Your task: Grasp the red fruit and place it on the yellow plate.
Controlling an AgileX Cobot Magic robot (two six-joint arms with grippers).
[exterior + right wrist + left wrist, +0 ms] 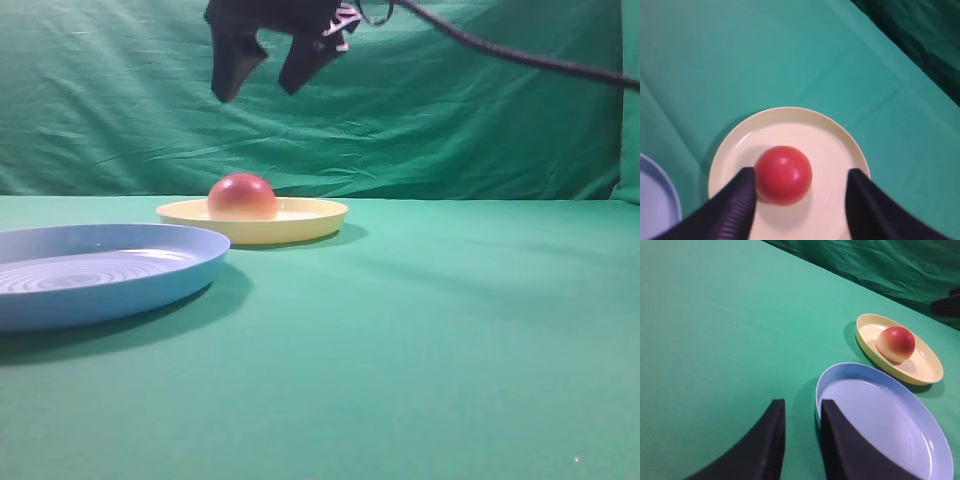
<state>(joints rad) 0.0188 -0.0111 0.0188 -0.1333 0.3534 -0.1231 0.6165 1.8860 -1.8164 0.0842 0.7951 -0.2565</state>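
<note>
red fruit [241, 196] resting on yellow plate [310, 222]

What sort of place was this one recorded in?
Probably a staged lab tabletop, not a home: green cloth covers the table and hangs as a backdrop, with only a yellow plate holding a red fruit and a blue plate.

Red fruit [784, 174] on yellow plate [832, 132]; apparently unheld
</note>
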